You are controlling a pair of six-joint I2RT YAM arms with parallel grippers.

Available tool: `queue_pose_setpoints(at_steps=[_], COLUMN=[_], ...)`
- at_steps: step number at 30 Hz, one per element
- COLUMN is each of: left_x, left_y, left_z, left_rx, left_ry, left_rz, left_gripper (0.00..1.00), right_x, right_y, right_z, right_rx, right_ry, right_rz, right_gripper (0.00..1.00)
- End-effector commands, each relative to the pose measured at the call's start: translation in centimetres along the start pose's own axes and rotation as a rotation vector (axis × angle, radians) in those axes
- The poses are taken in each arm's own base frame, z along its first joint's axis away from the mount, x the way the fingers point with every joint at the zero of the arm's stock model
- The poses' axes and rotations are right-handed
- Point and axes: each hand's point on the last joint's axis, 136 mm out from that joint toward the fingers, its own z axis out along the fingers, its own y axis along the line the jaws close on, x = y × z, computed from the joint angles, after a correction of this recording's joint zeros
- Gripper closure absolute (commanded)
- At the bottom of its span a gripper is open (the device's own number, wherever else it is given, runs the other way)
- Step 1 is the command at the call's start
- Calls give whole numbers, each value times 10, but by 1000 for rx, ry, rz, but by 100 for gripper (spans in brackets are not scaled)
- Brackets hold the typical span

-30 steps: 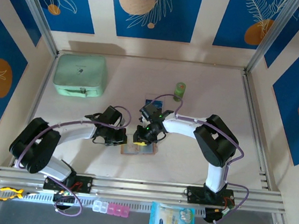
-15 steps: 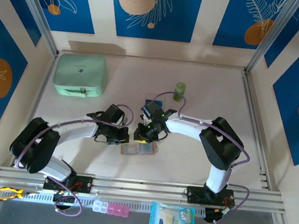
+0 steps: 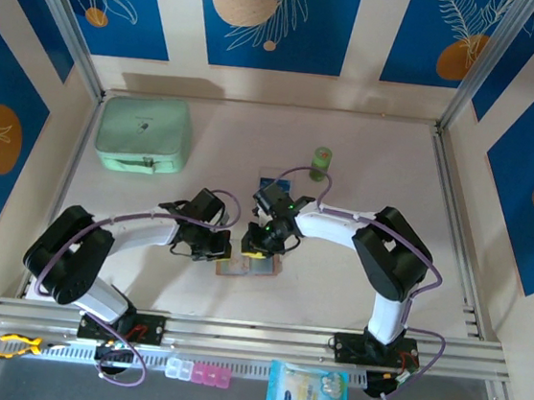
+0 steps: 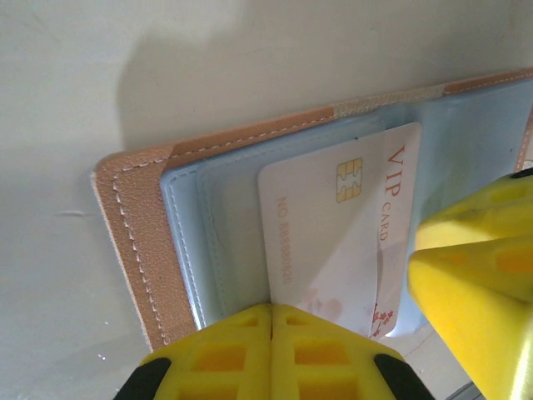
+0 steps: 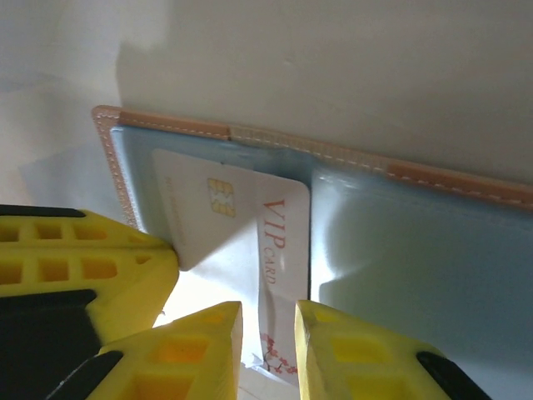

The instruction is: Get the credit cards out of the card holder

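Note:
The tan-pink card holder (image 3: 248, 267) lies open on the table, its grey-blue pocket panels (image 5: 400, 250) facing up. A pale credit card (image 4: 333, 233) printed "VIP CARD", with a gold chip, sticks partly out of the left pocket. My right gripper (image 5: 268, 321) is part open around the card's near end, which bends up between its yellow fingers (image 4: 475, 275). My left gripper (image 4: 272, 312) is shut on the card's corner. In the top view the left gripper (image 3: 218, 245) and the right gripper (image 3: 254, 249) meet over the holder.
A mint-green zip pouch (image 3: 144, 135) sits at the back left. A small green bottle (image 3: 322, 161) stands behind the right arm, with a small blue flat item (image 3: 271, 180) near it. A packet (image 3: 308, 388) and a pill box (image 3: 197, 374) lie on the front rail.
The left gripper has barely moved. The right gripper has barely shifted and is still part open around the card.

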Motion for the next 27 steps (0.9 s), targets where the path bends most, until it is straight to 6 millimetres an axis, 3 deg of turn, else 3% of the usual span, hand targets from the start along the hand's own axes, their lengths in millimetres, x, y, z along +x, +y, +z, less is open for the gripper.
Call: queue_pose_setpoints(at_steps=[1,27], left_x=[4,7], left_y=[8,12], left_z=[6,6], left_rx=[-38,-62], left_ry=[25,41], left_rz=[2,-2], left_gripper=[100,100], right_x=[7,9], right_y=[-12,-15], right_z=[7,9], right_rx=[24,16], right_ry=[36,48], right_rz=[14,31], right_gripper=[76,71])
